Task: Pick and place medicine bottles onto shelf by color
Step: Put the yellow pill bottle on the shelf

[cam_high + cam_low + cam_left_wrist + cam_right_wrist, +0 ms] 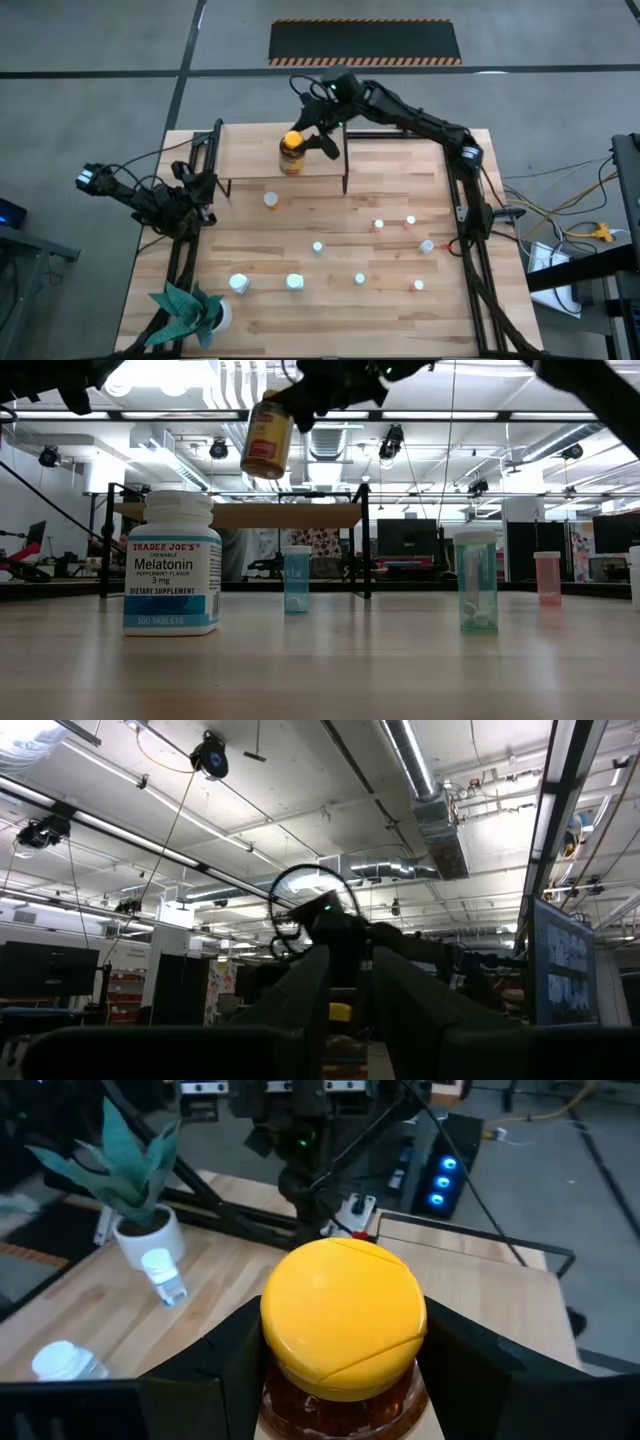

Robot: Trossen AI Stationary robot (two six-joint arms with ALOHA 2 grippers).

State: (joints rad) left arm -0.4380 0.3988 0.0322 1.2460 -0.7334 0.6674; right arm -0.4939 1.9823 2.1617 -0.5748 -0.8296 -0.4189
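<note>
Right arm: extended far across table, right gripper (308, 137) raised, fingers clamped. Left arm: folded at left table edge, left gripper (196, 190) idle.

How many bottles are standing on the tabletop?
9 bottles: one in front of the shelf, one mid-table, three toward the right, four along the front. Others may be hidden.

One amber jar (291, 155); one shelf (283, 150); perhaps ten small bottles (317, 246); one plant (190, 310).
</note>
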